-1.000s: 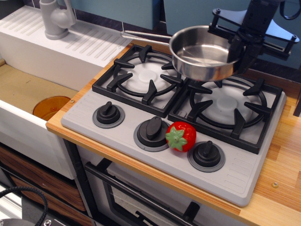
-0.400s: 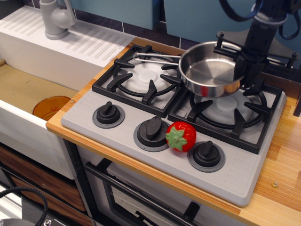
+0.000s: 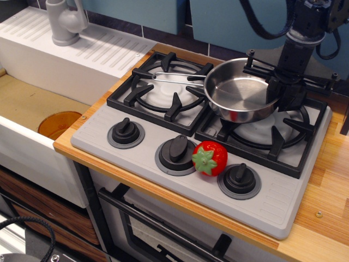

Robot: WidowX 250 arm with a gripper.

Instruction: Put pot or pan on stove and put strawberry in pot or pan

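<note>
Wooden counter (image 3: 327,180) carries stove (image 3: 163,131); tool (image 3: 283,90) grips saucepan (image 3: 240,98) rim over right burner; strawberry (image 3: 210,158) between knobs.

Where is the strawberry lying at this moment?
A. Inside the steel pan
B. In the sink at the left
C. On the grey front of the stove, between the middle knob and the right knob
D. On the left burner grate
C. The strawberry lies on the stove's grey front panel between the middle knob and the right knob, while the pan shows an empty inside.

Bright, even lighting, sharp focus throughout, with soft glare on the steel pan (image 3: 240,93).
</note>
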